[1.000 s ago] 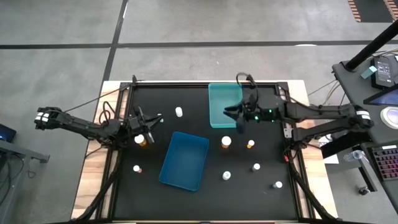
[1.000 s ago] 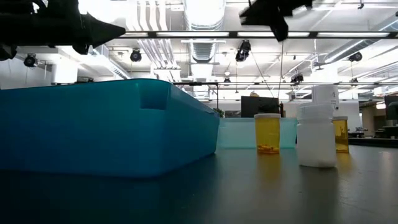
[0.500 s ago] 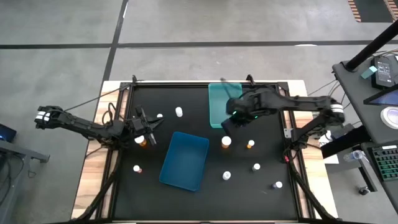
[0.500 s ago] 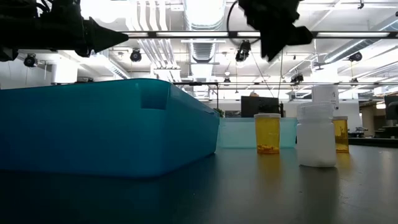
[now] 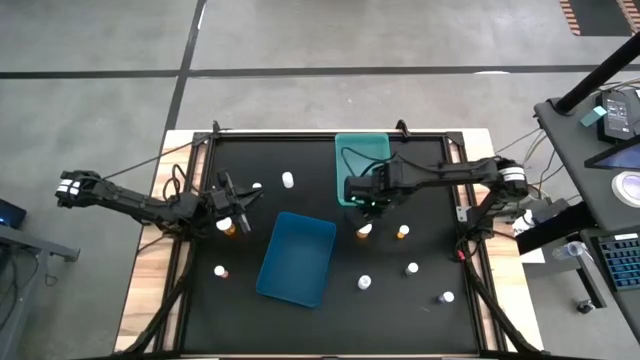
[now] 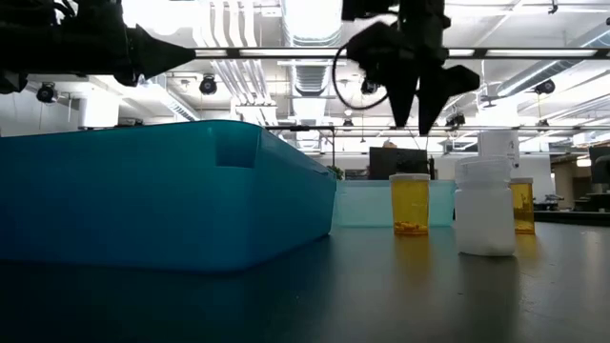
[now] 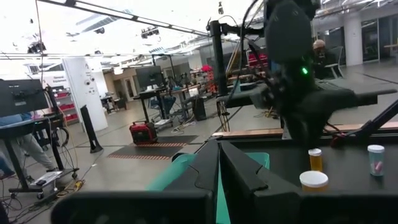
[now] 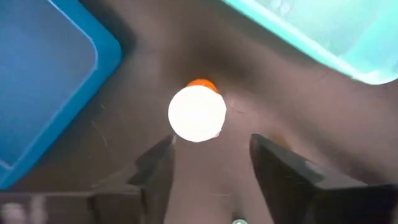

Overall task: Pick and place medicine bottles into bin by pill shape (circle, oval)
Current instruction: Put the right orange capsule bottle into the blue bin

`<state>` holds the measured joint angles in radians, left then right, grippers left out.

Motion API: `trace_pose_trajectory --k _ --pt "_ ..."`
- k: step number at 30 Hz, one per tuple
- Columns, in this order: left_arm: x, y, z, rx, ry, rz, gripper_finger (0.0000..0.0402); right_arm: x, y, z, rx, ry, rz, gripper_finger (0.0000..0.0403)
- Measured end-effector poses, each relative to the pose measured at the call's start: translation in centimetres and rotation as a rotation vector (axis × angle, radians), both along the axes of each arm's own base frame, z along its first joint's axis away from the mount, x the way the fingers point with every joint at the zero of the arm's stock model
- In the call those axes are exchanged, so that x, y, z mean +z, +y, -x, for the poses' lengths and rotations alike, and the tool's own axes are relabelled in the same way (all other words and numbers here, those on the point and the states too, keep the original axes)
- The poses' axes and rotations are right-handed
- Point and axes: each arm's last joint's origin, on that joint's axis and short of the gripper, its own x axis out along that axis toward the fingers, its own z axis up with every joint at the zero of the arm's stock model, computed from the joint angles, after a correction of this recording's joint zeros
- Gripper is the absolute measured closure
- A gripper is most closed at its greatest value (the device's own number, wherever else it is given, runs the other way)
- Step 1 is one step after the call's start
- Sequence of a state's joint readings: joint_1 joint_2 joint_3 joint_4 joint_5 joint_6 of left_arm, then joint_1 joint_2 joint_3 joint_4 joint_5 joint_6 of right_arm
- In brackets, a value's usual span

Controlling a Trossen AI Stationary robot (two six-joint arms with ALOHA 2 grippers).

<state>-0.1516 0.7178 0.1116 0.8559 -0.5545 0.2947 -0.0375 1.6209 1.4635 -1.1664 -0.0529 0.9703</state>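
An amber medicine bottle with a white cap [image 8: 197, 113] stands upright on the black table [image 5: 330, 320], between the blue bin [image 5: 297, 258] and the teal bin [image 5: 362, 160]. My right gripper [image 8: 211, 155] hangs open above it, pointing down, clear of the cap; in the low view the right gripper [image 6: 419, 100] sits well above the amber bottle [image 6: 410, 204]. More bottles stand around: an amber one [image 5: 402, 232] and white-capped ones [image 5: 412, 268], [image 5: 365, 283], [image 5: 288, 180]. My left gripper [image 5: 243, 198] waits shut at the table's left, beside another amber bottle [image 5: 228, 226].
The blue bin lies at the table's middle and the teal bin at the far side. Further bottles stand near the front right [image 5: 447, 297] and front left [image 5: 220, 271]. A tall white bottle [image 6: 485, 208] stands next to the amber one in the low view.
My right gripper has swung from over the teal bin toward the table's near edge and down, tipping from nearly level to pointing down over the amber bottle, and its fingers have opened. No bottle has moved.
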Motion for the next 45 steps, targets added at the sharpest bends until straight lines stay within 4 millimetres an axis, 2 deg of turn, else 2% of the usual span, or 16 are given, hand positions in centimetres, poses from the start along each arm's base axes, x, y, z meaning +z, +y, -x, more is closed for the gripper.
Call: trace_pose_trajectory --k 5,10,15,20,24,30,41,45 --pt "0.1 0.0 0.0 0.000 -0.008 0.001 0.0402 -1.6 0.4 -0.8 0.013 0.048 -0.001 0.0135" --pt "0.2 0.0 0.1 0.000 -0.009 0.001 0.0402 -3.1 0.6 -1.7 0.020 0.070 -0.002 0.0090" --pt "0.1 0.0 0.0 0.000 -0.008 0.001 0.0402 -4.2 0.6 -2.2 0.020 0.095 0.002 0.0067" --pt "0.1 0.0 0.0 0.000 -0.007 0.001 0.0402 -5.0 0.5 -2.5 0.017 0.111 0.045 0.0062" --pt "0.1 0.0 0.0 0.000 -0.007 0.001 0.0402 -5.9 0.5 -2.8 0.030 0.138 0.050 0.0067" --pt "0.1 0.0 0.0 0.000 -0.006 0.000 0.0402 -6.3 0.9 -2.9 0.042 0.144 0.051 0.0084" --pt "0.1 0.0 0.0 0.000 -0.006 0.001 0.0402 -6.4 1.2 -3.1 0.061 0.119 0.054 0.0180" --pt "0.1 0.0 0.1 0.000 -0.007 0.001 0.0402 -6.4 1.4 -3.2 0.067 0.113 0.056 0.0202"
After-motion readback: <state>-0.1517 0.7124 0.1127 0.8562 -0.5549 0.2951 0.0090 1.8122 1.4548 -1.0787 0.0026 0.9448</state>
